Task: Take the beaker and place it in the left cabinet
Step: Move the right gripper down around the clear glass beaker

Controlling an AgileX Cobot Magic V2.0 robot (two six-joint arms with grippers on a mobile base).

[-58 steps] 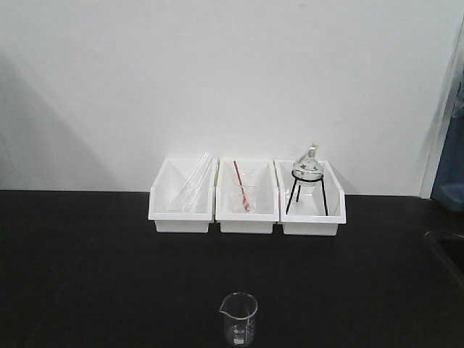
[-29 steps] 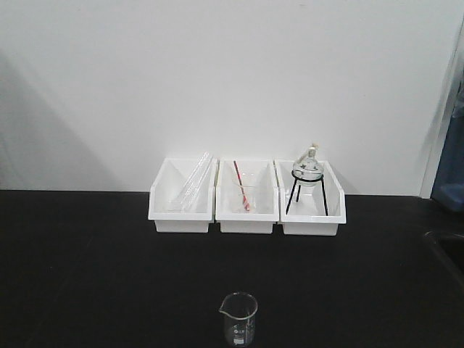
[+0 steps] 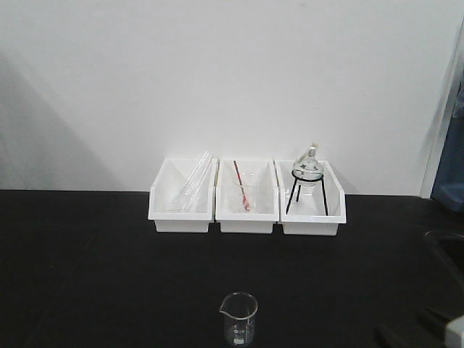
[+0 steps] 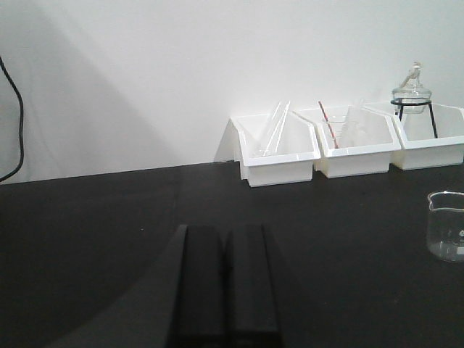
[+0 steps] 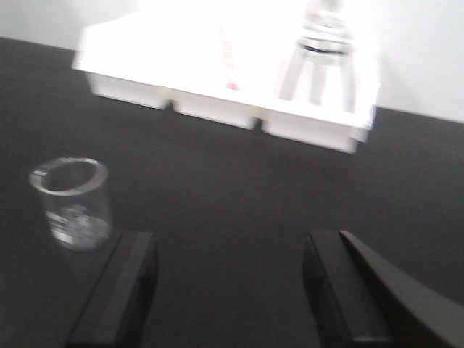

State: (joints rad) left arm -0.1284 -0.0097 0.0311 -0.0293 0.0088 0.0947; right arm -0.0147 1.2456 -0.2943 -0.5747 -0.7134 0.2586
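Observation:
The beaker [image 3: 238,319] is a small clear glass cylinder with a spout. It stands upright on the black table [image 3: 109,268] near the front edge. It also shows at the right edge of the left wrist view [image 4: 447,226] and at the left of the right wrist view [image 5: 71,203]. My right gripper [image 5: 232,250] is open and empty, low over the table, with the beaker just beyond and left of its left finger [image 5: 119,290]. My left gripper [image 4: 225,239] is shut and empty, well left of the beaker. The left cabinet is the left one of the three white bins.
Three white open-front bins [image 3: 246,197] stand in a row against the white wall. The left one holds glass tubes, the middle one a cup with a red-striped rod [image 3: 243,190], the right one a round flask on a black tripod [image 3: 307,174]. Part of my right arm [image 3: 435,330] shows at the lower right corner.
My right arm has come into the lower right corner of the front view. The beaker and the bins have not moved.

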